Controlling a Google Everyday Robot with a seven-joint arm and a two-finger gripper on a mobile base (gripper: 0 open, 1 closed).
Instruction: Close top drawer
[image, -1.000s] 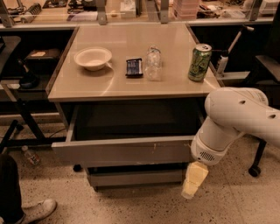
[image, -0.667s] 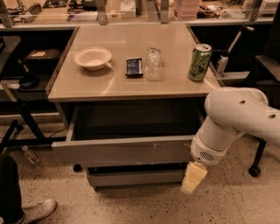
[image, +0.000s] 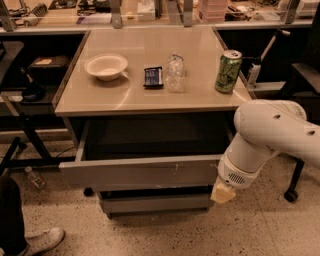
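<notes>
top drawer (image: 140, 172) open, grey front scuffed; gripper (image: 222, 193) by its right end

One camera, probably head-high, looks down and forward at the worktop (image: 150, 100) from close; the end effector (image: 223, 193) sits lower right.

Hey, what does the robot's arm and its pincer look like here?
The arm is a thick, rounded white shell with a few small dark holes; its wrist has a patch of tiny vent dots. The pincer, by the right end of the top drawer front, is a pale cream block. No cables show.
</notes>
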